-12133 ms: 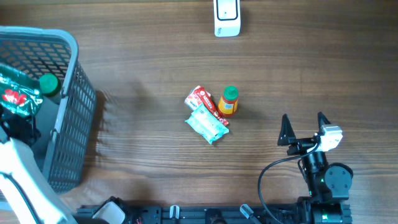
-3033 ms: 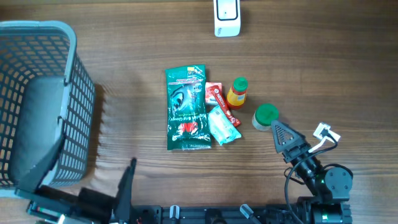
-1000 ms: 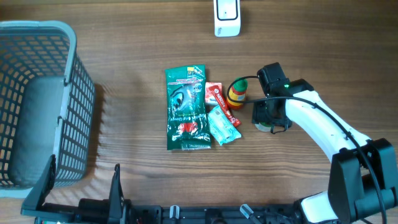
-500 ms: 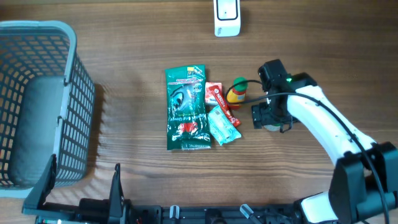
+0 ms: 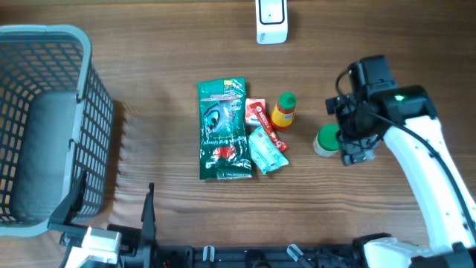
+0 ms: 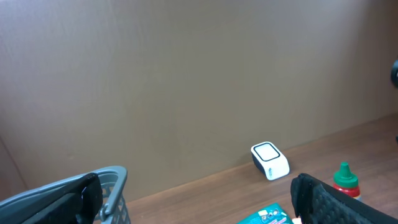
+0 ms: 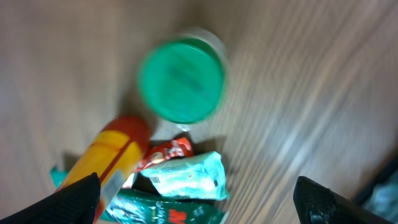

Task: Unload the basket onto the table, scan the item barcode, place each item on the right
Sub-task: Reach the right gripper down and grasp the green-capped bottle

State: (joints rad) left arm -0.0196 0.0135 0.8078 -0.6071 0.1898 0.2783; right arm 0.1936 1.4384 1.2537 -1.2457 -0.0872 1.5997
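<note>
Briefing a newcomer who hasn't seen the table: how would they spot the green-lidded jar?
On the wooden table, find the big green packet at the centre. The jar stands apart to its right, beyond the orange bottle. Only it shows a wide, flat, round green lid; the bottle's green cap is far smaller.

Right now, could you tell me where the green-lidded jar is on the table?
In the overhead view, the green-lidded jar stands upright on the right half of the table. It is a little apart from the orange bottle, to its lower right.
</note>
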